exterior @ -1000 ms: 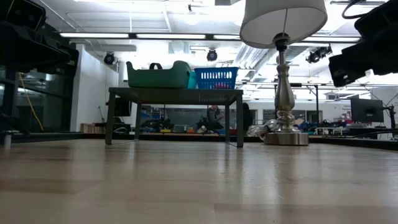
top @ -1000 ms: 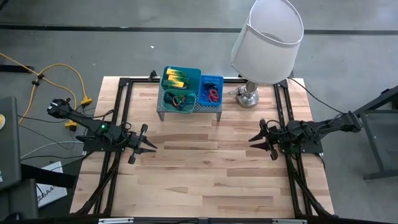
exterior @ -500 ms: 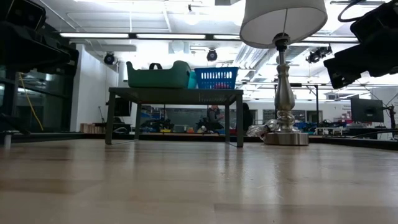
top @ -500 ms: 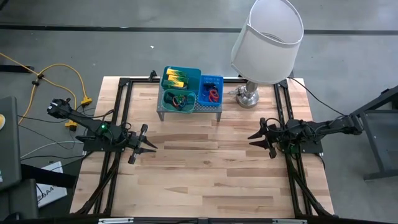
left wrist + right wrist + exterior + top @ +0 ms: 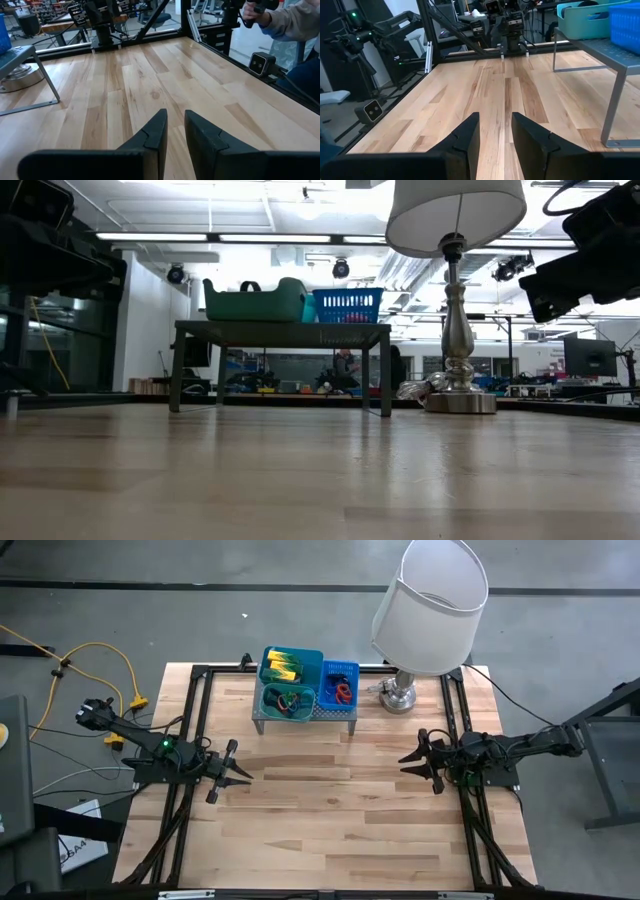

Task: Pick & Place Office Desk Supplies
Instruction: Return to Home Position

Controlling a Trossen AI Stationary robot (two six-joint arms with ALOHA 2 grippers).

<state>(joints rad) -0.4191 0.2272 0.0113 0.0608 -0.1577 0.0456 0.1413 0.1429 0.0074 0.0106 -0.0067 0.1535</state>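
Atop the shelf (image 5: 336, 712): teal trays (image 5: 263, 700), basket (image 5: 340, 665) (left arm (image 5: 160, 750), right arm (image 5: 500, 752), jaws parted).

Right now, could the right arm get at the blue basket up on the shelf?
Probably yes. The right gripper hangs empty, fingers open, with bare table between it and the blue basket on the shelf's end nearest it. The lamp stands close beside, leaving little room.

This is a robotics lab or a workshop. The light wooden plank surface (image 5: 330, 830) stands on a bare grey concrete floor (image 5: 200, 620), where a loose yellow cable (image 5: 131, 688) lies. The low view shows long ceiling strip lights (image 5: 250, 237), exposed ducts, and cluttered benches (image 5: 300, 387) far behind.
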